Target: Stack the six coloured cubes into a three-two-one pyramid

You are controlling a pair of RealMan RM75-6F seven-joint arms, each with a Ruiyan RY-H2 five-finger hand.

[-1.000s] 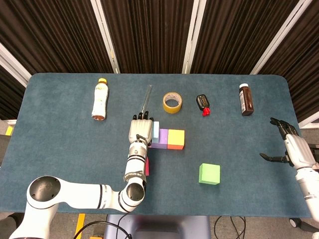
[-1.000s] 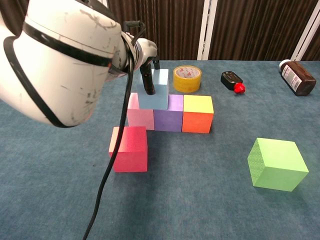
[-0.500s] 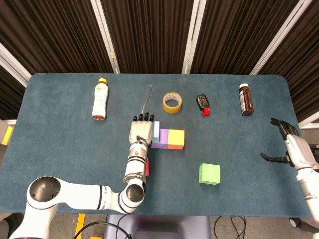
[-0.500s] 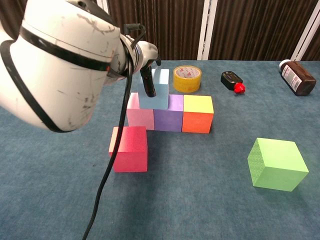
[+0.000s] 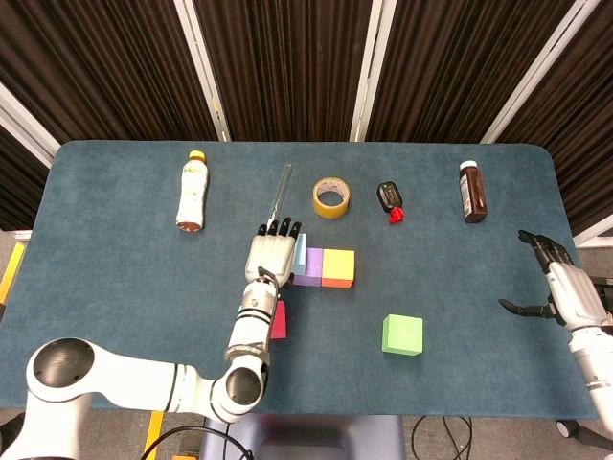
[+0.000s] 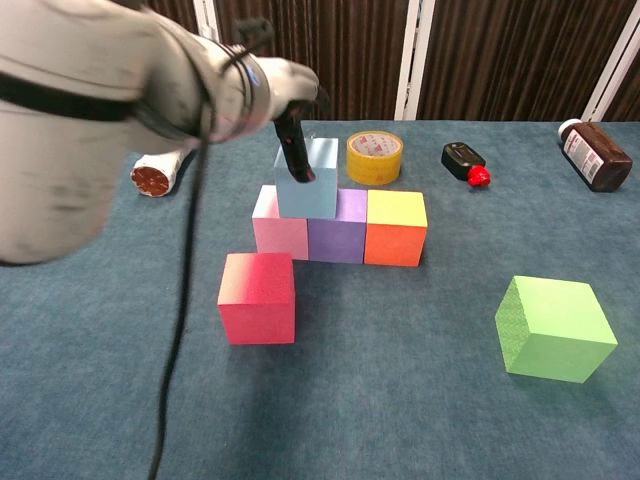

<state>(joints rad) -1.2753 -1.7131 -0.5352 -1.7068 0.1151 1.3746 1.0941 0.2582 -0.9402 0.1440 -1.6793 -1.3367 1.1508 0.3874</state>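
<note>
Bottom row of three done; left hand lets go of the blue cube atop it; red cube and green cube wait nearer; right hand spread, empty.

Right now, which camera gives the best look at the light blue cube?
The chest view: the light blue cube shows its front face, sitting on the pink cube and purple cube. In the head view only a thin strip of it shows beside the left hand.
</note>
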